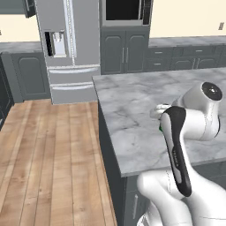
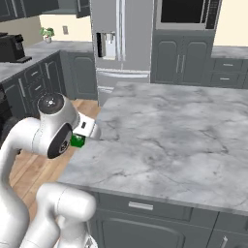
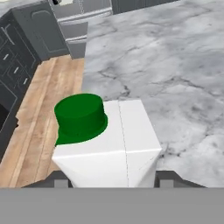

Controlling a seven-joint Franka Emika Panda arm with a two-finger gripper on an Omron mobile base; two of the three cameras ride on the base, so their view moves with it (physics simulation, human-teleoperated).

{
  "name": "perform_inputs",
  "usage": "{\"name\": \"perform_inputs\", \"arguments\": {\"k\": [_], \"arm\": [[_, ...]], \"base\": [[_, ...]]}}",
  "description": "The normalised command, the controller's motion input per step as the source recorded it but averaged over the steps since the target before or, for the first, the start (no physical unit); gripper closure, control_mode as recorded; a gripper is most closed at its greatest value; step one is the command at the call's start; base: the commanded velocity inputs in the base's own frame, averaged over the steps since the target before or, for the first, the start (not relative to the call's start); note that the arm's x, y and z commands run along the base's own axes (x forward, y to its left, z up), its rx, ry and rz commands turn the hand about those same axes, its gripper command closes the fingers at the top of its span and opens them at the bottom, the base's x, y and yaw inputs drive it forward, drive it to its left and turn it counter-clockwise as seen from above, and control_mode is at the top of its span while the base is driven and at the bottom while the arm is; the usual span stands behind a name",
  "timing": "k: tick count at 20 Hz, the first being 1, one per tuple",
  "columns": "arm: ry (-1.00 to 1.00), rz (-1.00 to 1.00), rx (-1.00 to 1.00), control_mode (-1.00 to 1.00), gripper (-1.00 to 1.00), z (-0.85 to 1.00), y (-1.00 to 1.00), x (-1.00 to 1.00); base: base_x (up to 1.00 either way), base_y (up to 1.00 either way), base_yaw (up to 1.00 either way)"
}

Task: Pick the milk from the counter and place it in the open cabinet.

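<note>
The milk [image 3: 109, 144], a white carton with a green round cap, sits close up in the hand view between my two dark fingertips [image 3: 168, 177]. My gripper [image 3: 111, 179] is shut on the milk. In the right base view a green bit of the milk [image 2: 76, 141] peeks out beside the arm, by the left edge of the marble counter [image 2: 169, 131]. A green sliver of the milk [image 1: 160, 129] also shows behind the forearm in the left base view, over the counter [image 1: 132, 101]. I cannot tell whether the carton touches the slab. The open cabinet is out of view.
A steel fridge [image 1: 70, 48] and dark panelled cabinets [image 1: 123, 50] stand at the back. Wood floor [image 1: 48, 154] lies left of the counter. A side counter with a black appliance [image 2: 12, 48] runs along the left wall. My own arm [image 1: 176, 150] blocks part of the counter.
</note>
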Motion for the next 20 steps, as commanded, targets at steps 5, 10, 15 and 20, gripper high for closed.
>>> {"name": "perform_inputs", "arguments": {"k": [5, 10, 15, 20], "arm": [[-0.01, -0.12, 0.00, -1.00, 1.00, 0.73, 0.00, -0.36], [-0.01, -0.01, -0.01, -1.00, 1.00, 0.17, 0.03, -0.14], [0.00, 0.00, 0.00, -1.00, 1.00, 0.00, 0.00, 0.00], [0.00, 0.00, 0.00, 1.00, 1.00, 0.00, 0.00, 0.00]], "base": [[0.00, 0.00, 0.00], [0.00, 0.00, 0.00], [0.00, 0.00, 0.00], [-0.16, 0.09, 0.01]]}}
